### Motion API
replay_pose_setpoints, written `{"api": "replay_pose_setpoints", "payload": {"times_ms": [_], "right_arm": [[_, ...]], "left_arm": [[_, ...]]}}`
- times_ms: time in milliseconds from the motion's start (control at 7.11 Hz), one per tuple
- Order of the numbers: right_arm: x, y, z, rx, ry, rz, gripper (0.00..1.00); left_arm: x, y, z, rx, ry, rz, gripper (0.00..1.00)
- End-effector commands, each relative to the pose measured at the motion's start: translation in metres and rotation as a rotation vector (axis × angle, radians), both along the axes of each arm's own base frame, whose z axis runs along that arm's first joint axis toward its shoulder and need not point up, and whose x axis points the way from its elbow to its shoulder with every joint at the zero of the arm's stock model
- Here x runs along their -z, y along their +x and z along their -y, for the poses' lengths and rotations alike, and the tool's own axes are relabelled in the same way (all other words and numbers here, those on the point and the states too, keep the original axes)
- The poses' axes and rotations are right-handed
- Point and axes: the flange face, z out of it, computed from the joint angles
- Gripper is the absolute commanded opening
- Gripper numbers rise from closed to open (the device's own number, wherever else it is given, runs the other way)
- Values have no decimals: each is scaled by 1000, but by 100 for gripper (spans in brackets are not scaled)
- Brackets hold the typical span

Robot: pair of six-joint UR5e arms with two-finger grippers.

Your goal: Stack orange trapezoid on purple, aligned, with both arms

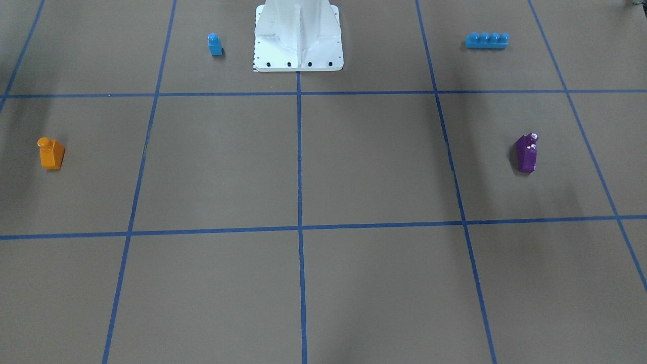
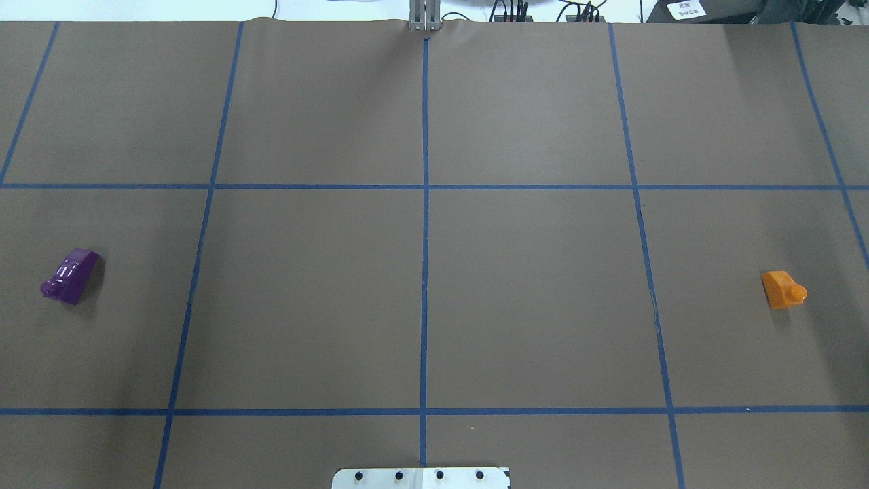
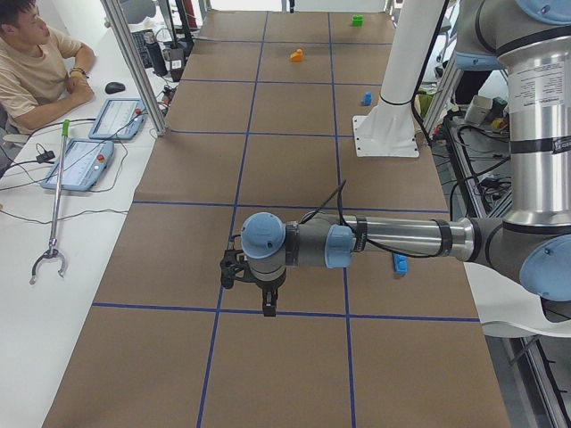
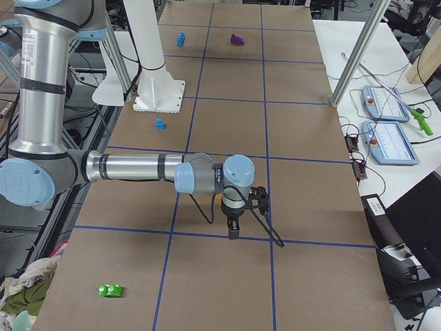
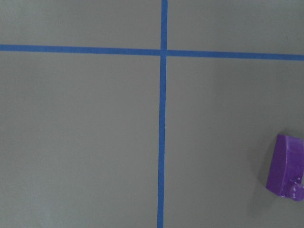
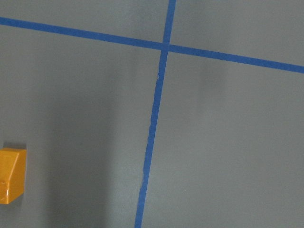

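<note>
Over on the left, the left claw (image 3: 266, 301) hangs above the table (image 2: 529, 292), pointing straight down. We cannot tell whether it is wide or narrow, as only the side camera catches it. The purple (image 5: 286, 166) is not beneath it: the left wrist camera has the block off at its lower right edge, apart from the claw and untouched.

Across to the right, the right claw (image 4: 234, 231) is poised the same way, and again we cannot tell its spread. The orange trapezoid (image 6: 10, 175) sits off at the left edge of that claw's own view, also untouched.

We reckon the blocks lie well apart, one per side, so each arm must fetch its own.

The overhead and front cameras show both blocks but no arms. The side cameras show the arms, and the left one hides the purple.
</note>
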Motion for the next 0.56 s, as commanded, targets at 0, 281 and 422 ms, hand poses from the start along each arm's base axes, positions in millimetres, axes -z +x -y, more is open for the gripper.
{"api": "replay_pose_setpoints", "payload": {"times_ms": [0, 281, 422], "right_arm": [[7, 0, 2, -1, 13, 1, 100], [11, -2, 3, 0, 17, 32, 100], [14, -5, 5, 1, 18, 59, 100]], "left_arm": [[0, 0, -8, 0, -2, -6, 100], [-2, 1, -9, 0, -5, -9, 100], [1, 1, -8, -1, 3, -9, 100]]}}
